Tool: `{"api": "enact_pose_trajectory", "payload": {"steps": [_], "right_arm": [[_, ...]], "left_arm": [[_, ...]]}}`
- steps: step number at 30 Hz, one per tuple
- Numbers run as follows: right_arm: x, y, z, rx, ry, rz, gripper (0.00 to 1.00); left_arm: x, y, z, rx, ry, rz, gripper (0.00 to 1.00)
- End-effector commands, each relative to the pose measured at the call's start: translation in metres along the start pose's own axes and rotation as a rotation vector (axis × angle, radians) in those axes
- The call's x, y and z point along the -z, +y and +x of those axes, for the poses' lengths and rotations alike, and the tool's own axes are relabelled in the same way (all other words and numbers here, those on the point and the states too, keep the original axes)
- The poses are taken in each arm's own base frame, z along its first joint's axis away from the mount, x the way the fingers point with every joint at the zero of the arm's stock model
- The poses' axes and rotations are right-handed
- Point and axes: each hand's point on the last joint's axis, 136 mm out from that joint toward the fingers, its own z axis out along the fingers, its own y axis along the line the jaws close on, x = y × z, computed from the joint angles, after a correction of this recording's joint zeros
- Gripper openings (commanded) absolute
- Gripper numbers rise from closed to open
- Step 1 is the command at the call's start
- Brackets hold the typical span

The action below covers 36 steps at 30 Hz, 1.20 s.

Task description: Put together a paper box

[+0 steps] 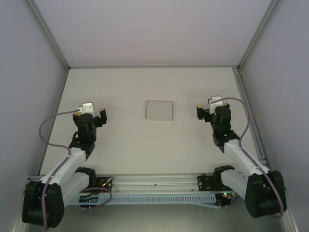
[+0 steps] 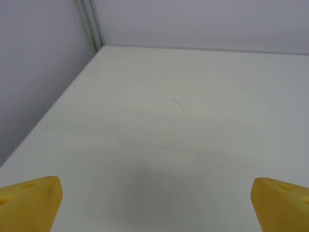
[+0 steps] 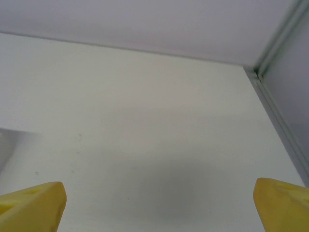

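At the table's near edge, both arms reach forward. The left hand (image 1: 94, 116) and right hand (image 1: 206, 112) are spread wide, holding nothing. Between them, well apart from each, the paper box (image 1: 159, 110) lies flat, long axis left-right. The white table (image 1: 159, 150) meets pale walls (image 1: 145, 29) at the far side.

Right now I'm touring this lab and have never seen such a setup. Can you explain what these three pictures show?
The wide picture looks down from above on a white table with two robot arms bolted at its near edge. Each ends in a two-finger gripper: the left gripper and the right gripper. The other two pictures come from cameras on each wrist, showing their own yellow fingertips spread wide. Between the arms lies the paper box, flat and untouched. Nothing is held.
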Motion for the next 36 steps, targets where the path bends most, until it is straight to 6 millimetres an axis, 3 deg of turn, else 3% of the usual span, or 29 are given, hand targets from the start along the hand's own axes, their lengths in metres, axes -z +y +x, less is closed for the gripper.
{"api": "enact_pose_trajectory", "payload": {"steps": [1, 5, 10, 14, 19, 22, 24, 25, 27, 29, 36], "right_arm": [[-0.01, -0.011, -0.014, -0.111, -0.115, 0.016, 1.0], [-0.029, -0.017, 0.009, -0.142, -0.079, 0.036, 1.0], [-0.041, -0.004, 0.017, -0.112, -0.093, -0.028, 1.0], [-0.039, -0.027, 0.02, -0.151, -0.155, 0.099, 1.0], [-0.043, -0.022, 0.032, -0.15, -0.162, 0.051, 1.0], [-0.054, -0.021, 0.039, -0.15, -0.159, 0.05, 1.0], [-0.057, -0.022, 0.039, -0.155, -0.141, 0.048, 1.0], [-0.057, -0.021, 0.041, -0.15, -0.115, 0.045, 1.0], [-0.064, -0.023, 0.042, -0.163, -0.102, 0.047, 1.0], [-0.069, -0.031, 0.045, -0.218, -0.064, 0.029, 1.0], [-0.068, -0.031, 0.044, -0.21, -0.071, 0.026, 1.0]], "left_arm": [[0.001, 0.016, -0.027, 0.008, -0.194, -0.043, 1.0], [-0.002, 0.02, -0.015, 0.028, -0.216, 0.001, 1.0], [-0.014, 0.02, 0.006, 0.007, -0.171, 0.018, 1.0], [-0.022, 0.01, 0.009, -0.013, -0.183, 0.068, 1.0], [-0.029, 0.015, 0.006, 0.014, -0.219, 0.056, 1.0], [-0.04, 0.013, 0.02, 0.035, -0.211, 0.068, 1.0], [-0.045, 0.003, 0.019, 0.005, -0.23, 0.117, 1.0], [-0.048, 0.0, 0.031, -0.005, -0.158, 0.132, 1.0], [-0.058, -0.002, 0.022, -0.012, -0.174, 0.135, 1.0], [-0.068, -0.008, 0.026, -0.03, -0.114, 0.145, 1.0], [-0.068, -0.012, 0.024, -0.048, -0.124, 0.149, 1.0]]}}
